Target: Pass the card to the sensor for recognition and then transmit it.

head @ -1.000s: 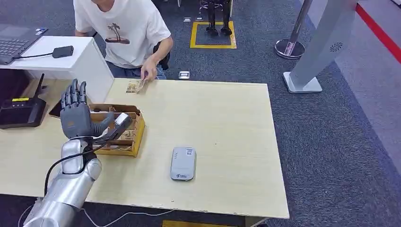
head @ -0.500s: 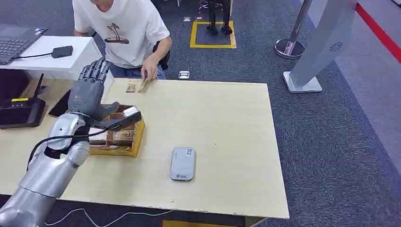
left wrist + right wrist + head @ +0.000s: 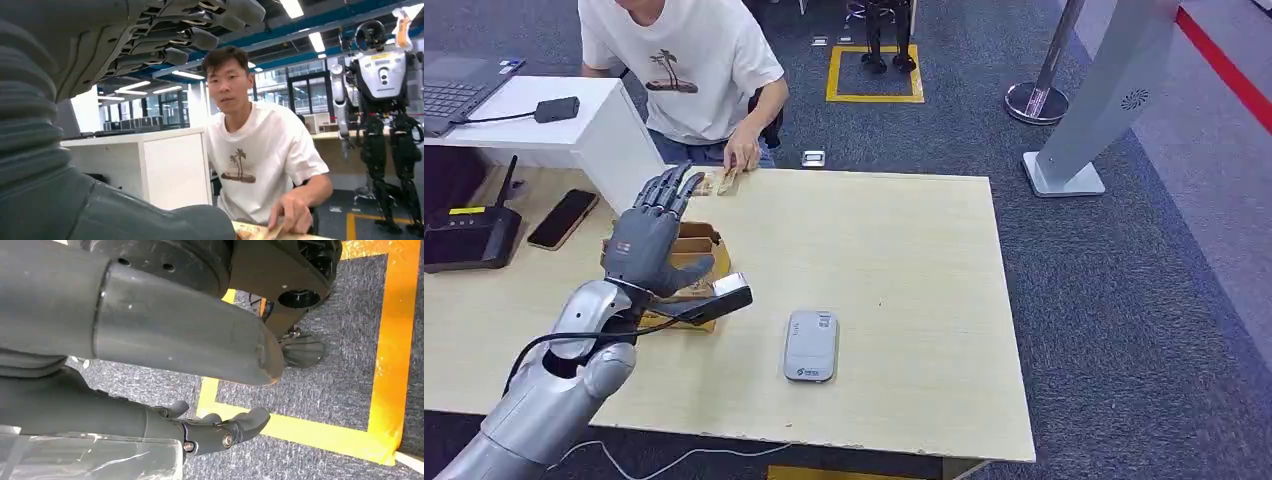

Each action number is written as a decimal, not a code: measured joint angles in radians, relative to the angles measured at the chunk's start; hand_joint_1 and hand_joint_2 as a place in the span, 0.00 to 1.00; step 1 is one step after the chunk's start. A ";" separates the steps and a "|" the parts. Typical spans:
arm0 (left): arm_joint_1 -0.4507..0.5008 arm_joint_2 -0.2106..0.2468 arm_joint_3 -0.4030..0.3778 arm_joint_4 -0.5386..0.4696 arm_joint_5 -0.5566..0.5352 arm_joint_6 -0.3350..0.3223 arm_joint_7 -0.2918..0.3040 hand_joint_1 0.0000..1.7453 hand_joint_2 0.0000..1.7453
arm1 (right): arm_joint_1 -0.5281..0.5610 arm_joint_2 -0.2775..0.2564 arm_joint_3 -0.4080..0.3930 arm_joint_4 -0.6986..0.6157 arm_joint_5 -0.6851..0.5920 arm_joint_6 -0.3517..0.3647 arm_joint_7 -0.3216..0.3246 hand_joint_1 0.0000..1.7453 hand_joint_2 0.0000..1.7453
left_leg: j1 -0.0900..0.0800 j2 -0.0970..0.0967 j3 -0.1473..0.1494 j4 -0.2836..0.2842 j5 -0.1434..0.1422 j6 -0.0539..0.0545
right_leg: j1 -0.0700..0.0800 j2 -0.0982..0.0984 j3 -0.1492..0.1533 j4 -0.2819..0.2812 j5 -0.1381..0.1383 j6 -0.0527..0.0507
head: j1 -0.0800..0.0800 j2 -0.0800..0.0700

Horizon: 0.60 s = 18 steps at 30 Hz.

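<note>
Card [image 3: 727, 284], apparently tan, in man's fingers beyond flat grey sensor [image 3: 811, 345].

Sensor [image 3: 811, 345] right of box [image 3: 686, 262]

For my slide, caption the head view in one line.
Left hand moves open and empty above the cardboard box, left of the grey rectangular sensor.

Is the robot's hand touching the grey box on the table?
No, the left hand is empty and short of the grey sensor.
</note>
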 joint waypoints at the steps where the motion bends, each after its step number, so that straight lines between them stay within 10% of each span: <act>1: 0.005 -0.002 -0.003 0.000 0.000 0.000 0.000 0.00 1.00 | 0.000 -0.001 0.000 0.000 0.000 0.000 0.000 0.00 0.00 | 0.000 0.000 0.000 0.000 0.000 0.000 | 0.000 0.000 0.000 0.000 0.000 0.000 | 0.000 0.000; 18: 0.079 -0.040 -0.032 -0.005 -0.028 0.042 0.027 0.00 1.00 | 0.007 -0.010 -0.003 0.000 0.002 -0.006 -0.002 0.00 0.00 | 0.000 0.000 0.000 0.000 0.000 0.000 | 0.000 0.000 0.000 0.000 0.000 0.000 | 0.000 0.000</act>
